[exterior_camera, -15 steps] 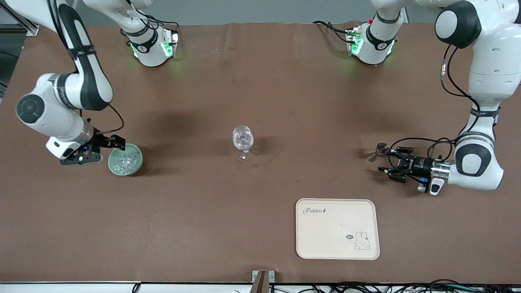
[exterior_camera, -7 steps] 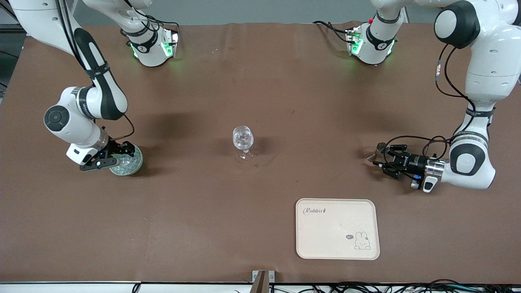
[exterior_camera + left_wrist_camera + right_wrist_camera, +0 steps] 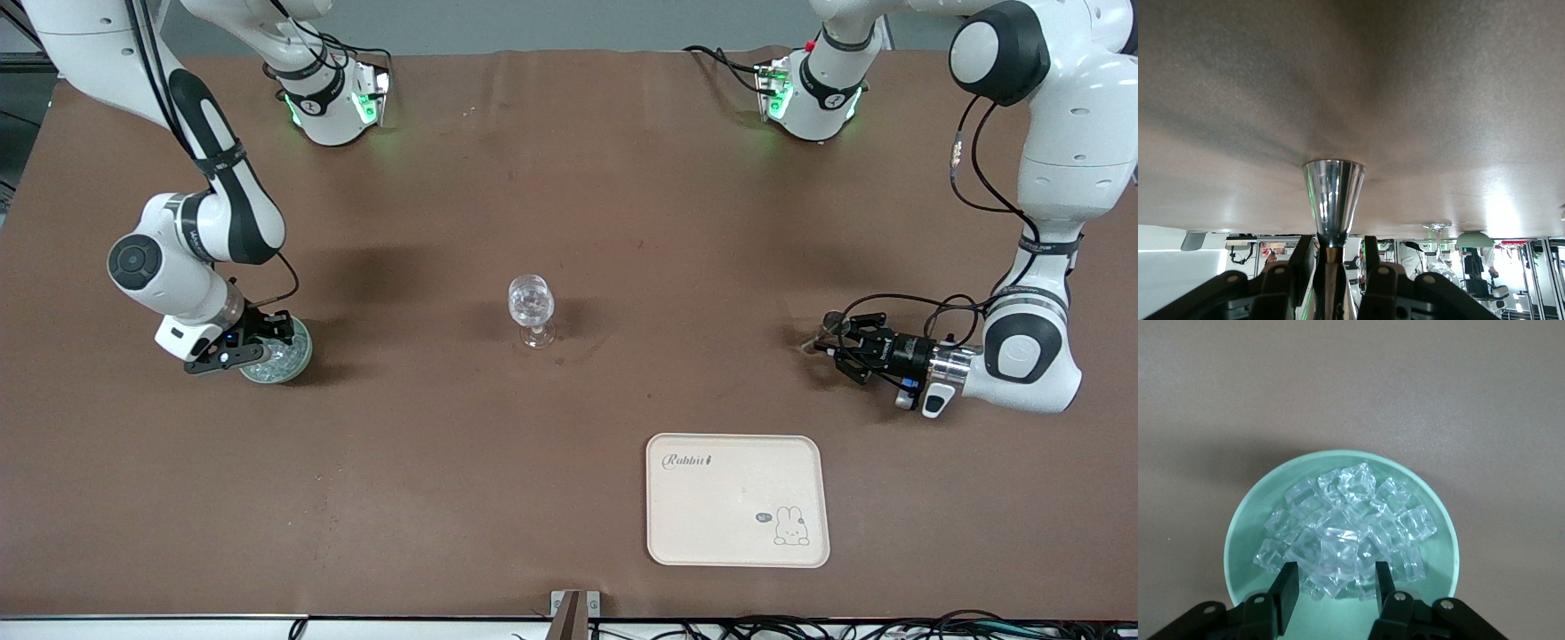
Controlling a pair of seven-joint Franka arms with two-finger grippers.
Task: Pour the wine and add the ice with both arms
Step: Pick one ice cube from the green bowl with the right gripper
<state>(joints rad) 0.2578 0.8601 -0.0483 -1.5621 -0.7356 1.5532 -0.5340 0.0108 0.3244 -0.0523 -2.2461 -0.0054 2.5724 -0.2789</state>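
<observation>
Presently on the brown surface [image 3: 569, 462]:

1. Stemmed glass [image 3: 531, 309]: upright at mid-surface, clear, with bare surface all round it.

2. Mint-green bowl [image 3: 298, 356] heaped with ice [image 3: 277, 363]: toward the right arm's end, at roughly 9 o'clock from the glass and well apart from it. Open surface lies between them.

3. Right claw [image 3: 258, 345]: low over the bowl, fingers parted and empty, straddling the top of the ice heap. The right wrist view shows the ice [image 3: 1345, 533] as clear cubes piled in the bowl [image 3: 1248, 520], with the two fingertips [image 3: 1286, 583] spread above the rim-side cubes; the front view hides much of the bowl under the claw.

4. Metal jigger [image 3: 830, 325]: toward the left arm's end, at roughly 3 o'clock from the glass, well apart.

5. Left claw [image 3: 831, 351]: low at the jigger. The left wrist view shows the fingers [image 3: 1301, 263] narrowly parted on either side of the jigger's [image 3: 1333, 200] waist; whether they press it cannot be told.

6. Cream tray [image 3: 738, 542] with rabbit print: empty, nearer the front camera, at about 5 o'clock from the glass.
</observation>
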